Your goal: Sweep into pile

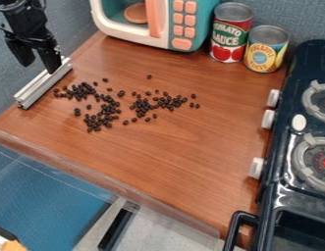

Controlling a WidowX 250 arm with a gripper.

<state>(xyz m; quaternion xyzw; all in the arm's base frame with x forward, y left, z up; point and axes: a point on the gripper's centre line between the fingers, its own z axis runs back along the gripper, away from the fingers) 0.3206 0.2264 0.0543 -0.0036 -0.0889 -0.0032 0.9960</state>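
Your gripper (pixel 38 61) hangs at the upper left with its fingers spread apart, one of them by the far end of the grooved metal bar (pixel 43 84); whether they touch, you can't tell. The bar lies slantwise along the bench's (pixel 171 157) left side, probably put there to serve as your sweeper, its long side turned toward the dark beans (pixel 107 111). Those lie in two loose patches with a few strays around them, so a broad edge should gather them better than fingertips would. The toy microwave (pixel 163 22), tomato sauce can (pixel 230 34) and pineapple can (pixel 265 49) stand at the back, likely as scenery, clear of your strokes. Sweeping looks yet to begin: grip the bar first, then keep it low and level, or beans may slip beneath.
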